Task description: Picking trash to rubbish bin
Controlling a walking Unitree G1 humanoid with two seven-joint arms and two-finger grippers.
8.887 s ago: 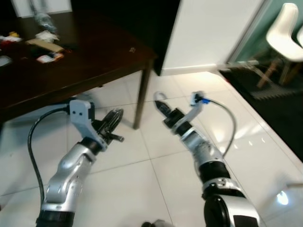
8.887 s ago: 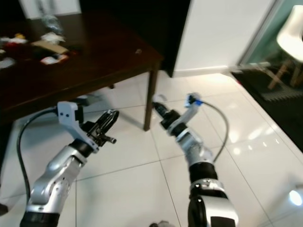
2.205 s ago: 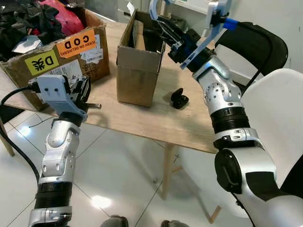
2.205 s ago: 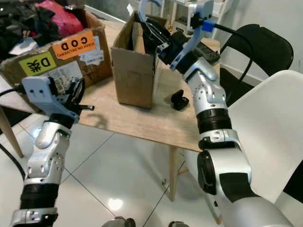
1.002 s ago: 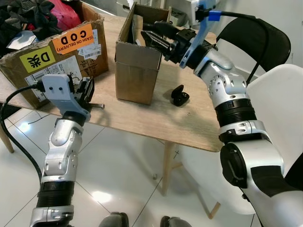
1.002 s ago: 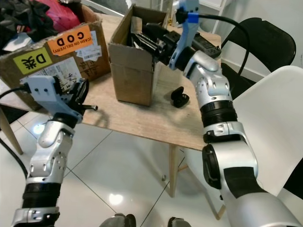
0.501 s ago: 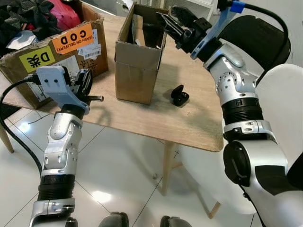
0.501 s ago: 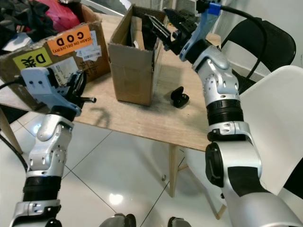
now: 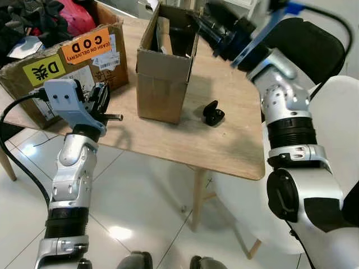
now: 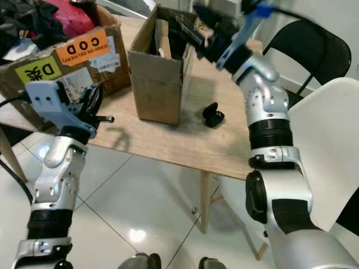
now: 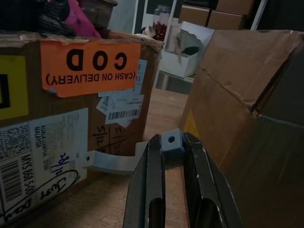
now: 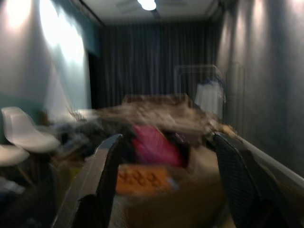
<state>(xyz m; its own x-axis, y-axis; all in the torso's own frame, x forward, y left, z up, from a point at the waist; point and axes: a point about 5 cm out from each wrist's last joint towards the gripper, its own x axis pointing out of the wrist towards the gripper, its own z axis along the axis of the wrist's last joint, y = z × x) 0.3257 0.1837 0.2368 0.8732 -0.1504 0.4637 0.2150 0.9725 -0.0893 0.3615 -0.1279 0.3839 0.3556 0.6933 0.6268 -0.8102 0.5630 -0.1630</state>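
Right gripper [image 12: 164, 185] hangs over the open carton [image 9: 165, 61], jaws spread wide in its wrist view; left gripper [image 11: 173, 190] jaws nearly pressed together.

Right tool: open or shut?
Open. In the right wrist view the right tool's fingers stand wide apart with nothing between them.

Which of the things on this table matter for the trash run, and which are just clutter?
Job:
- open cardboard box, apparently serving as the bin
- right claw, open, above its opening
- left claw, shut, by the table edge

Lying about:
- small black case on the wooden table
- COD-labelled carton
- black chair
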